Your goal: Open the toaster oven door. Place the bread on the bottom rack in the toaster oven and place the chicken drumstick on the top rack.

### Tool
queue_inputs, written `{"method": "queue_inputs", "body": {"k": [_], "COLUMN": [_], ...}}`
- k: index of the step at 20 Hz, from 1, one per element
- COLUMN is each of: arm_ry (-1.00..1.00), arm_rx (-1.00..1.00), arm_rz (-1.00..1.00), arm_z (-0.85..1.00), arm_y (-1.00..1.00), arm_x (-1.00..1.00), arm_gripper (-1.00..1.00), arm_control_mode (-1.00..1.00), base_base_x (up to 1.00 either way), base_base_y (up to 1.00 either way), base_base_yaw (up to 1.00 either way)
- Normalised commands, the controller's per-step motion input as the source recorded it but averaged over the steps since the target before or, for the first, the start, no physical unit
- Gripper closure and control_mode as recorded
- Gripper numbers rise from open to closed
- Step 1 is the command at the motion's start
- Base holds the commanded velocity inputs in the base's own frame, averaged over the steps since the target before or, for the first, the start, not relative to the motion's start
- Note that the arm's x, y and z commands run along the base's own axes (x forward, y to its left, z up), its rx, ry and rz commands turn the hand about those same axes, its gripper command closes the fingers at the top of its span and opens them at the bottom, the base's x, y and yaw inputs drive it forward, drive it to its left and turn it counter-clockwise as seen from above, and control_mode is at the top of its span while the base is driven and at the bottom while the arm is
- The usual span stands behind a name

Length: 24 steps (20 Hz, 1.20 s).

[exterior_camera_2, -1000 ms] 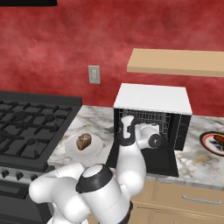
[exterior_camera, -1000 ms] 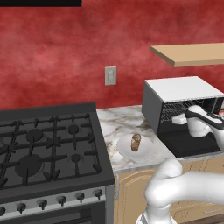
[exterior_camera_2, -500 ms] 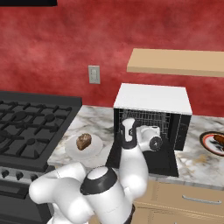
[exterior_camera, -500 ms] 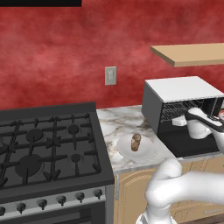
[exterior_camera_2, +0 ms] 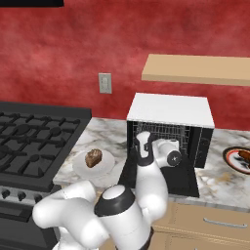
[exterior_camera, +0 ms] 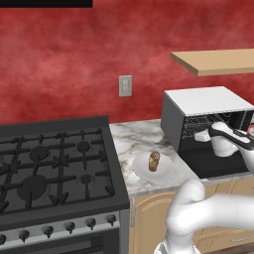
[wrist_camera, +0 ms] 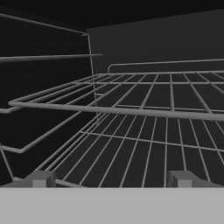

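Already the boxy black toaster oven with its flat white top stood open on the marbled white tabletop; its wide black door with the dark window lay folded down flat toward the robot; inside, the thin wire racks sat empty, one above the other. The hand reached into the cavity just over the lower rack, its two dark fingertips spread wide apart and carrying nothing. A brown piece of food, bread or drumstick I could not tell, lay on a round white plate left of the oven; another plate with food sat to its right. The likely trouble from here was snagging a fingertip on a rack wire while drawing back, or knocking the lowered door. A big black gas stove stood beside the tabletop, with a red wall, a light switch plate and a wooden shelf behind.
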Motion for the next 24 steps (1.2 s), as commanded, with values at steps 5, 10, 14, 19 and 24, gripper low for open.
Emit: {"method": "queue_inputs", "body": {"k": [5,10,14,19,24], "arm_ry": [0.0,0.02,0.02,0.02,0.04], "arm_rx": [0.0,0.0,0.0,0.0,0.0], "arm_rz": [0.0,-0.01,-0.03,-0.03,-0.03], "arm_z": [-0.05,-0.15,-0.12,-0.12,-0.19], "arm_y": [0.0,0.0,0.0,0.0,0.0], "arm_x": [0.18,0.16,0.17,0.09,0.0], "arm_gripper": [-1.0,-1.0,-1.0,-1.0,-1.0], "arm_control_mode": [-1.0,-1.0,-1.0,-1.0,-1.0], "base_base_x": [0.0,0.0,0.0,0.0,0.0], "base_base_y": [0.0,0.0,0.0,0.0,0.0], "base_base_yaw": [0.0,0.0,0.0,0.0,0.0]}}
